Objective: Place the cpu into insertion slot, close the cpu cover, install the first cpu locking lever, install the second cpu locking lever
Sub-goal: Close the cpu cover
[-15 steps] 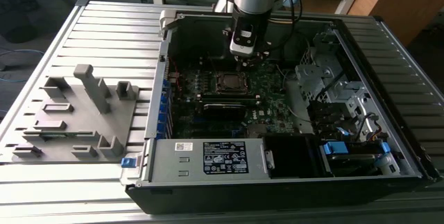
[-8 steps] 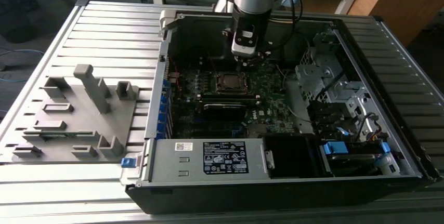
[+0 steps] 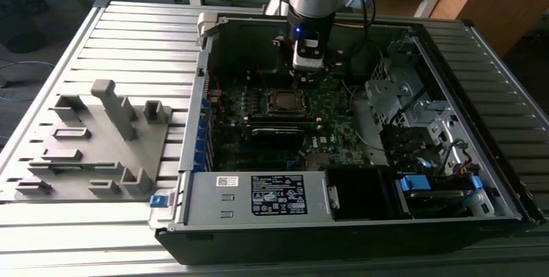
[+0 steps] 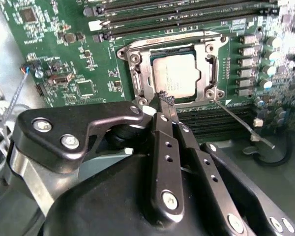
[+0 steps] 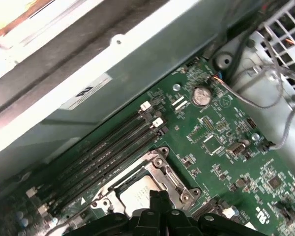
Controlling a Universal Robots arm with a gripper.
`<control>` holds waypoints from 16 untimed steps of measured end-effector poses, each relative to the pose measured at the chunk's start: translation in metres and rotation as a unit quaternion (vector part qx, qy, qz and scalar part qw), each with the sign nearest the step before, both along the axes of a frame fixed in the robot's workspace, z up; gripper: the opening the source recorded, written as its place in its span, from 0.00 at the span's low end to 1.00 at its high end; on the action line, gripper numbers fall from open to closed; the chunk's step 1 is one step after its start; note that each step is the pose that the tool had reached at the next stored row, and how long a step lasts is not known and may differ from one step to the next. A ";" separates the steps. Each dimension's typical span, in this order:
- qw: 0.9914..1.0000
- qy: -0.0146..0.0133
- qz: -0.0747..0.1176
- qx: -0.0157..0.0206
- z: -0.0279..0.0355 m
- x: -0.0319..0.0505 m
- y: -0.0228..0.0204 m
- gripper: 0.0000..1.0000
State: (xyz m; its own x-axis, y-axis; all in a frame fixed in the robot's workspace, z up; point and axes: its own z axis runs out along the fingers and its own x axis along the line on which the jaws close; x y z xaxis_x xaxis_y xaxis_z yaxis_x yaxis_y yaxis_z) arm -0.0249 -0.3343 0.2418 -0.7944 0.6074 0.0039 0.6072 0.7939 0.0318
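Claw [image 4: 166, 100] pinched shut, nothing visible between the tips, which sit at a corner of the cover [image 4: 212, 73]. Cpu [image 4: 176, 73] is in the slot [image 3: 283, 100], cover looks down. One lever [image 4: 241, 123] sticks out loose. Reads as the lever step: press it down, hook it.

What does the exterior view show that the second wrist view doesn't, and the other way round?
The exterior view adds the whole open computer case on a slatted table, a grey plastic tray on the exterior view's left, and a labelled metal box at the case's near edge.
The second wrist view adds the silvery frame lying flat around the chip and a thin metal lever sticking out past the frame's corner.
Both share the green board, that square chip, and the gripper with its fingers shut beside the frame.
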 end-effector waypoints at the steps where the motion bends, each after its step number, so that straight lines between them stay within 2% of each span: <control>1: 1.000 0.000 0.008 0.000 0.0000 0.0000 0.0000 0.10; 3: 1.000 0.000 0.024 0.000 -0.0003 0.0000 0.0000 0.10; 7: 0.999 0.000 0.053 0.000 -0.0005 0.0000 0.0000 0.10; 16: 0.998 0.000 0.056 0.000 -0.0006 0.0000 0.0000 0.10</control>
State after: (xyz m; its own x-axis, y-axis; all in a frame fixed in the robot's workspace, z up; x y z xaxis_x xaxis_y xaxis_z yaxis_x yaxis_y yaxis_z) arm -0.0249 -0.3343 0.2413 -0.8573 0.5149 0.0038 0.5147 0.8568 0.0318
